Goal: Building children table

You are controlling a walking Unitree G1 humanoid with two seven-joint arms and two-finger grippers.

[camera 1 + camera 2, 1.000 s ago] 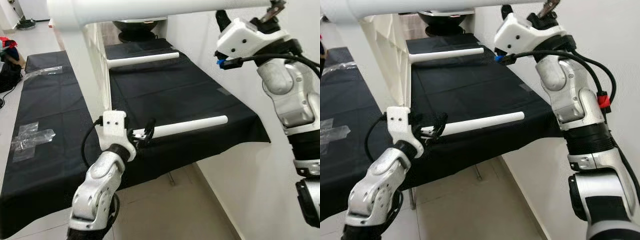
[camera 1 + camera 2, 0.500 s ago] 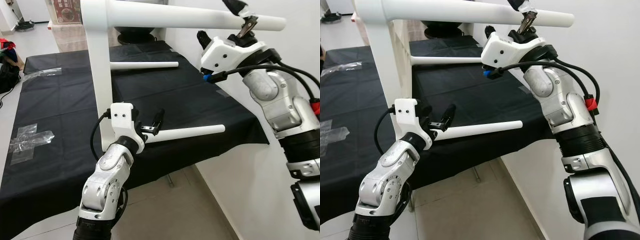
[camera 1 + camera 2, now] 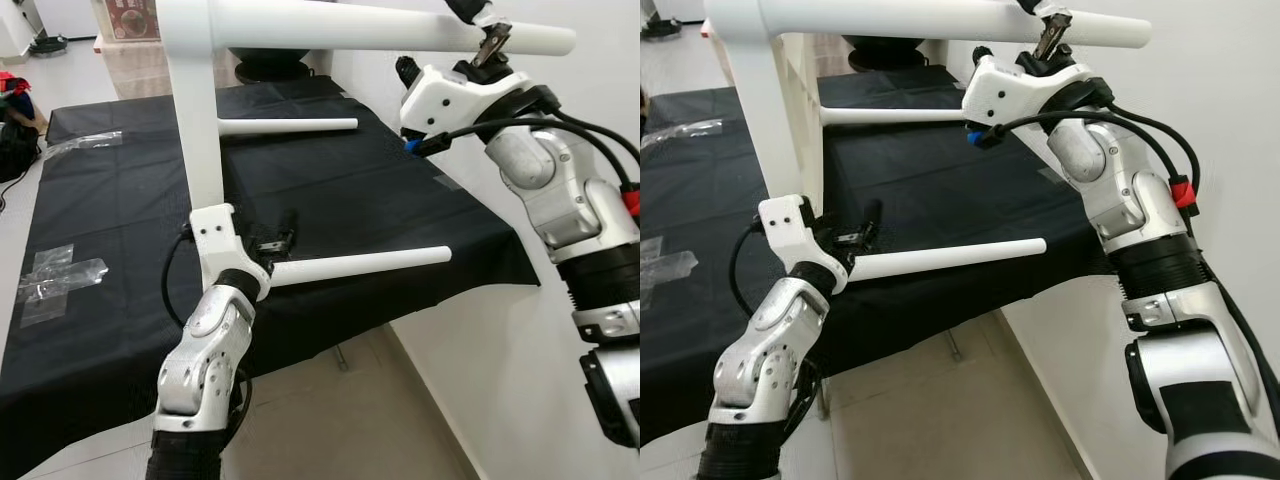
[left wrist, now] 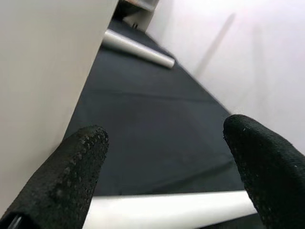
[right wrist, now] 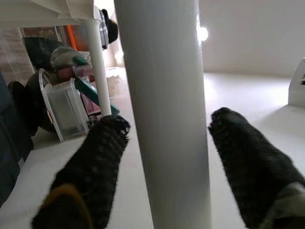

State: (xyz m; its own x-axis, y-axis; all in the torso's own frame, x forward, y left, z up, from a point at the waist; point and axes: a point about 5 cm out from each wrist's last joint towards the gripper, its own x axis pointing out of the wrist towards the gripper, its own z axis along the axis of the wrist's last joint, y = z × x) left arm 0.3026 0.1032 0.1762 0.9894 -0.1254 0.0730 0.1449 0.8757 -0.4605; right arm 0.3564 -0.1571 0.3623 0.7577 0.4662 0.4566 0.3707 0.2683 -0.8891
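1. Black cloth covers the work surface, with a pale wall on your right and tiled floor below.
2. Your left gripper has its black padded fingers spread apart, gripping nothing. Between them, in the left wrist view, lies a fitted white cylindrical table leg near the cloth's front edge; whether the pads touch it, you cannot tell.
3. Your right gripper is raised, its fingers parted on either side of the white round upper leg of the assembly, with gaps showing on both sides, so it brackets rather than clamps.
4. Outward from there, the white children's table frame stands tipped on its side on the cloth, its flat panel just beside your left wrist. Another fitted white leg lies farther back.
5. Judged from this, you are handling the assembled table: the legs are already fitted.
6. Next, you should probably close the left fingers on the near leg and steady the frame with the right before lifting.
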